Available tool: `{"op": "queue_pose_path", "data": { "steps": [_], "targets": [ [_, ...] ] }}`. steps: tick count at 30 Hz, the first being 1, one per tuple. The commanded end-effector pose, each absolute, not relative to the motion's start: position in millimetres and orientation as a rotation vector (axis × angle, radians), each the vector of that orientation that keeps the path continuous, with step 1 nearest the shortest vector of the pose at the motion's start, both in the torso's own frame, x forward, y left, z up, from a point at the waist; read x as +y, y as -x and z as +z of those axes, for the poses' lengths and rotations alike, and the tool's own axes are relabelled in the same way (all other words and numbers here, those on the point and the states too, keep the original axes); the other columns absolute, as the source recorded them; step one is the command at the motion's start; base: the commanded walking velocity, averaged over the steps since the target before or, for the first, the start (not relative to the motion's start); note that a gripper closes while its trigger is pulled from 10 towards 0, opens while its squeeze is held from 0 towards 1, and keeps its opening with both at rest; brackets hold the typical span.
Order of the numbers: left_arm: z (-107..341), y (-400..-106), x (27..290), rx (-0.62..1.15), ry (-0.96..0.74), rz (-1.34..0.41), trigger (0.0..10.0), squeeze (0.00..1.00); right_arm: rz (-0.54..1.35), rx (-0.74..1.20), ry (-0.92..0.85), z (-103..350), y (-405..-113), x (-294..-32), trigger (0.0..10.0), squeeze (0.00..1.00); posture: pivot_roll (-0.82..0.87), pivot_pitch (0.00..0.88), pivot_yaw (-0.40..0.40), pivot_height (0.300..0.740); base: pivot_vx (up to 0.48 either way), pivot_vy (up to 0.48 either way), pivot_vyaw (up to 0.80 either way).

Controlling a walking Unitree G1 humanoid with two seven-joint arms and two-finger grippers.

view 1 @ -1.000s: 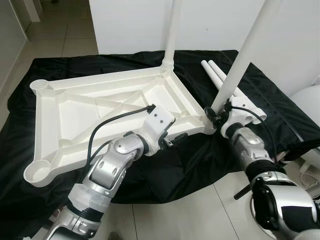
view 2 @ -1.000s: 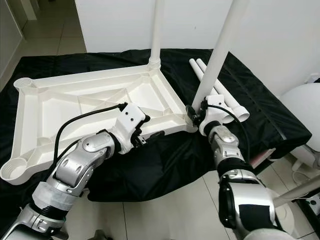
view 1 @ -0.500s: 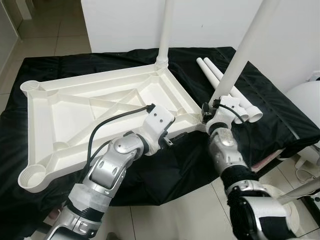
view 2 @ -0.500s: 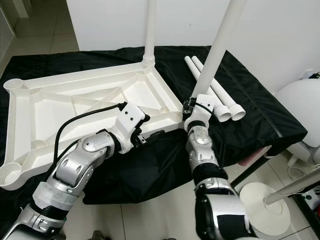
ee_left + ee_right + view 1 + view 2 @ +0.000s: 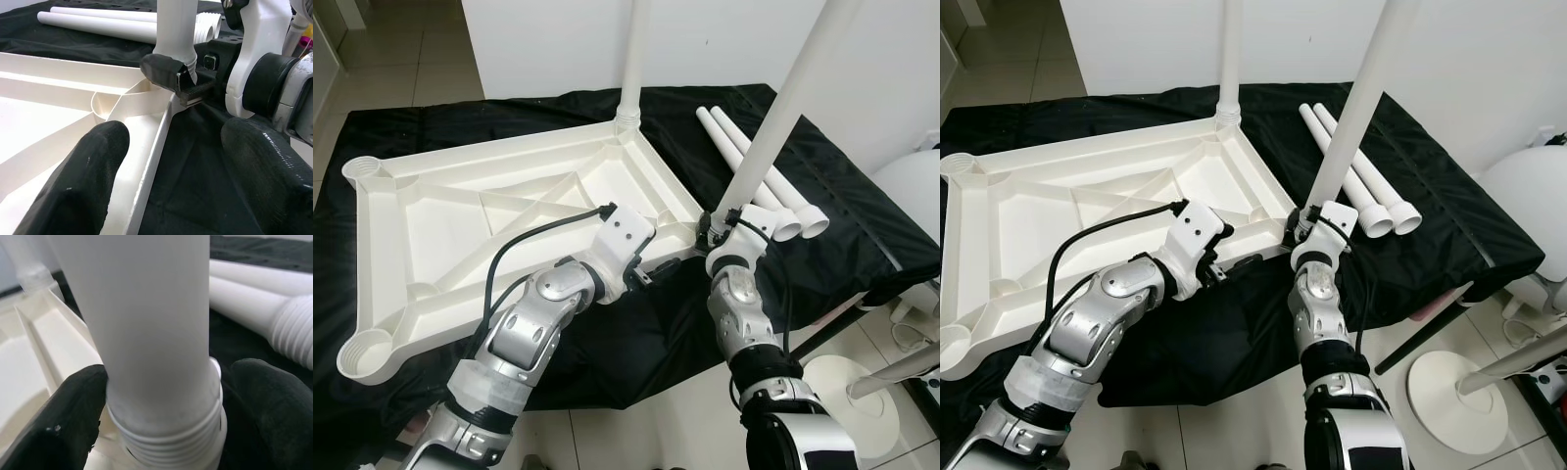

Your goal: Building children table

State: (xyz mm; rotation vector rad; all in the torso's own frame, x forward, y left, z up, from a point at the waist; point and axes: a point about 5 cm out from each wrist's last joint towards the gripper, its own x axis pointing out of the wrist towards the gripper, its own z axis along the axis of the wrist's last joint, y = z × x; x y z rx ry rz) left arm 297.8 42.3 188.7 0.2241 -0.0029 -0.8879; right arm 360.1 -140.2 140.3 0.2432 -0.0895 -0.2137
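Note:
The white table top (image 5: 440, 215) lies upside down on a black cloth (image 5: 636, 333). One white leg (image 5: 631, 59) stands upright in its far right corner. A second leg (image 5: 773, 117) stands tilted in the near right corner socket, and my right gripper (image 5: 722, 223) is open around its threaded base (image 5: 166, 431), one finger on each side. My left gripper (image 5: 658, 271) is open at the near rim of the table top, its fingers (image 5: 93, 166) straddling that rim close to the same corner. Two loose legs (image 5: 754, 176) lie on the cloth to the right.
A white wall rises just behind the cloth. On the tiled floor at the right stand a round white base (image 5: 847, 392) with a slanting pole and a rounded white object (image 5: 911, 186). Open sockets (image 5: 367, 352) mark the table top's left corners.
My right forearm has swung left until it stands straight below its gripper, which stays around the leg's base at the corner. The camera has shifted a little. The left arm has not moved.

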Motion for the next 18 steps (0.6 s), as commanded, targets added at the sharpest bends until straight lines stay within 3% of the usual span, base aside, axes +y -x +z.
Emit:
{"op": "queue_pose_path", "data": {
  "steps": [1,9,10,18],
  "targets": [
    [188,-296,40,-0.001,-0.219,-0.904,10.0,0.00,-0.213,-0.084,-0.251,139,-359,-141,10.0,1.00,0.01,0.080,-0.024,0.740,0.000,0.000,0.00],
    [190,-297,39,-0.009,-0.221,-0.903,10.0,0.00,-0.174,-0.166,-0.201,150,-351,-153,10.0,0.98,0.02,0.073,-0.028,0.740,0.000,0.000,0.00],
    [189,-298,40,-0.008,-0.222,-0.902,10.0,0.00,-0.167,-0.155,-0.195,149,-349,-154,10.0,0.00,0.01,0.069,-0.028,0.740,0.000,0.000,0.00],
    [187,-300,43,-0.006,-0.236,-0.884,10.0,0.00,-0.136,-0.122,-0.186,137,-332,-155,10.0,0.00,0.01,0.069,-0.028,0.740,0.000,0.000,0.00]
  ]
}}
